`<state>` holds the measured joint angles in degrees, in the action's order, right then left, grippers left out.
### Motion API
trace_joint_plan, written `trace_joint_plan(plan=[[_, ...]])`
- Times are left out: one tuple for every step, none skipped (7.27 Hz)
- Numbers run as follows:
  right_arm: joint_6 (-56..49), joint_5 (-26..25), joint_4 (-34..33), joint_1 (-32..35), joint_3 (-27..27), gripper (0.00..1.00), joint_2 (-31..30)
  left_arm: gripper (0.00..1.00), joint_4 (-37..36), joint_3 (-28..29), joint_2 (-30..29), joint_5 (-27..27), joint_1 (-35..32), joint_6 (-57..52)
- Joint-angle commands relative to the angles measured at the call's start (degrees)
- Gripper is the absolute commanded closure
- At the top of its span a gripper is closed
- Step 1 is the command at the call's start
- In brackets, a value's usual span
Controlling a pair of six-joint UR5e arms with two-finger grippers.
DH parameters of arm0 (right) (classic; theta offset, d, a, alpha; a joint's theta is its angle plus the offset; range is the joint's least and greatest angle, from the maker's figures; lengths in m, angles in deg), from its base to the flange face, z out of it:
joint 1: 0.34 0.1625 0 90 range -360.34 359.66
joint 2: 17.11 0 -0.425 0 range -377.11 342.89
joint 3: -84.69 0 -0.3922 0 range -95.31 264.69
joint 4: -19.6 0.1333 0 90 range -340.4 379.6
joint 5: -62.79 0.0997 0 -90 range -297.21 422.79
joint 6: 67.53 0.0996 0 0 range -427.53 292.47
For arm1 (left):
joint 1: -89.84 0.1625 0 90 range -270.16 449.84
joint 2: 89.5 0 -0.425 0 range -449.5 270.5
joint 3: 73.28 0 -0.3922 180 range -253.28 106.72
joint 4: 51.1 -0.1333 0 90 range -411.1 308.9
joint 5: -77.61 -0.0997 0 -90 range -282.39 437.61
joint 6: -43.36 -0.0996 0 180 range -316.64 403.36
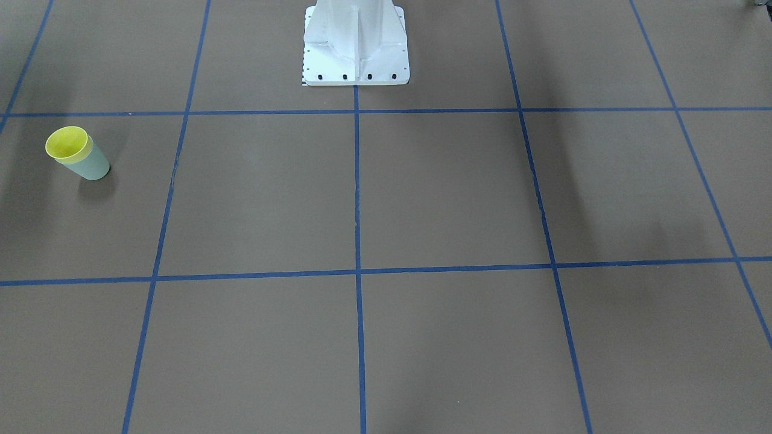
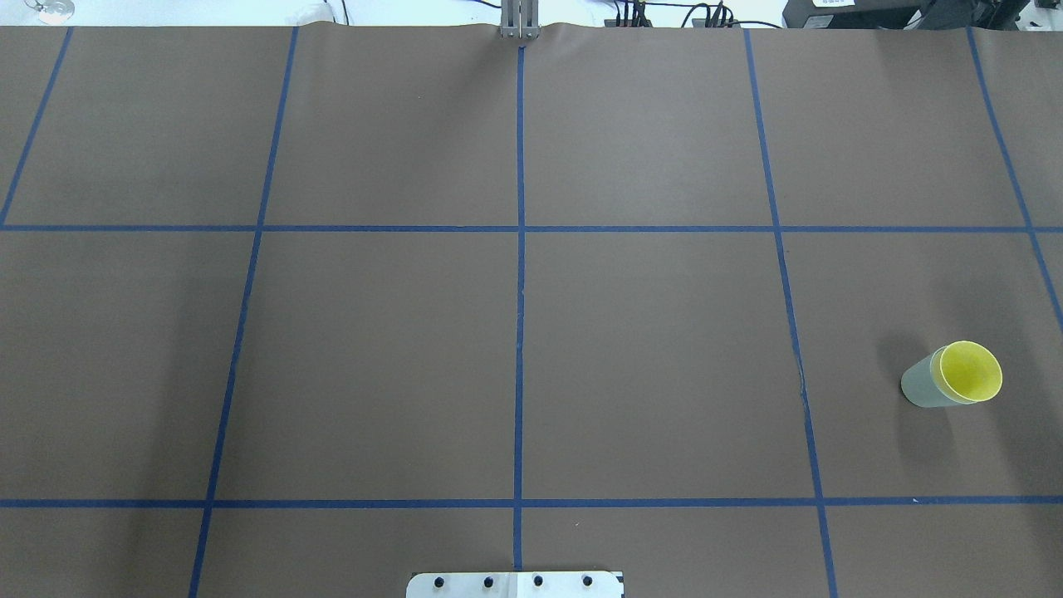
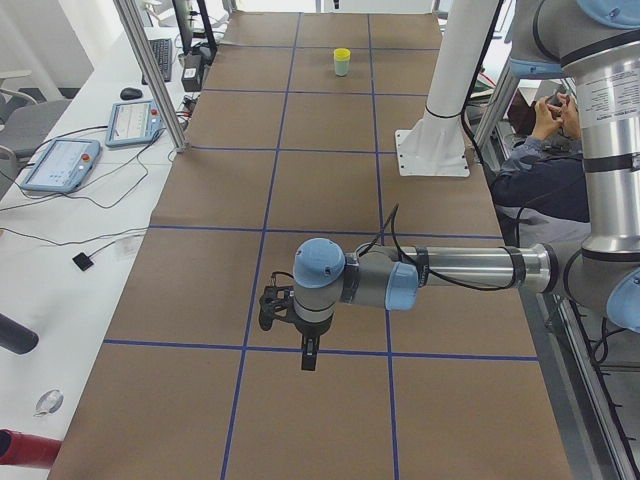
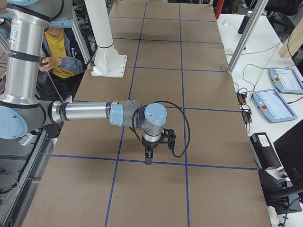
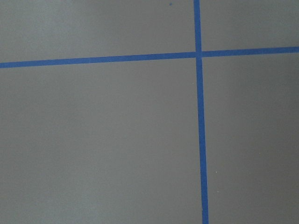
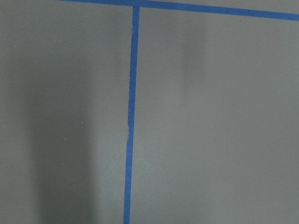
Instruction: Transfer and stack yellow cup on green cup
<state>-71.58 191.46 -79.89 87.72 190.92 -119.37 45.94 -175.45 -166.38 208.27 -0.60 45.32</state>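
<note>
Here the left arm [image 3: 460, 268] reaches out level over the table [image 2: 374, 357], its wrist bent so the left gripper [image 3: 310, 357] points straight down above a blue tape line [image 2: 521, 332]. The right arm [image 4: 90, 112] holds much the same pose, with the right gripper [image 4: 148, 158] hanging above the tape grid. Both grippers show only from the table's ends, so I cannot tell whether their fingers are apart or together, and both wrist cameras see only brown surface and tape. The yellow cup [image 1: 67, 143] sits nested inside the green cup [image 1: 93, 164], its rim just above the green one. The pair stands upright in a grid square on the robot's right side of the table, well apart from both grippers. The table is covered in a matte brown sheet marked into squares, and a white bolted pedestal [image 1: 356, 54] stands at the robot's edge. Side benches hold touchscreen pendants [image 4: 274, 103] whose screens are too small to read, along with cables. A seated person in a yellow shirt [image 4: 56, 52] is near the pedestal.
</note>
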Motion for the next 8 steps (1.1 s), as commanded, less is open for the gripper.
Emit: trace_joint_plan(plan=[[0.00, 0.00, 0.00, 0.00, -0.06, 0.00, 0.04, 0.00, -0.09, 0.21, 0.07, -0.23, 0.00, 0.16], [0.00, 0.00, 0.00, 0.00, 0.03, 0.00, 0.04, 0.00, -0.09, 0.21, 0.07, -0.23, 0.00, 0.16], [0.00, 0.00, 0.70, 0.00, -0.06, 0.00, 0.04, 0.00, -0.09, 0.30, 0.07, -0.23, 0.00, 0.16], [0.09, 0.00, 2.70, 0.00, -0.67, 0.00, -0.13, 0.00, -0.09, 0.39, 0.07, -0.23, 0.00, 0.24], [0.09, 0.00, 3.16, 0.00, -1.20, 0.00, -0.13, 0.00, -0.09, 0.39, 0.07, -0.23, 0.00, 0.25], [0.09, 0.00, 3.16, 0.00, -1.20, 0.00, -0.13, 0.00, -0.09, 0.39, 0.07, -0.23, -0.09, 0.25], [0.09, 0.00, 3.16, 0.00, -1.20, 0.00, -0.13, 0.00, -0.09, 0.39, 0.07, -0.23, 0.00, 0.16], [0.09, 0.00, 3.16, 0.00, -1.20, 0.00, -0.13, 0.00, -0.09, 0.39, 0.07, -0.23, -0.09, 0.16]])
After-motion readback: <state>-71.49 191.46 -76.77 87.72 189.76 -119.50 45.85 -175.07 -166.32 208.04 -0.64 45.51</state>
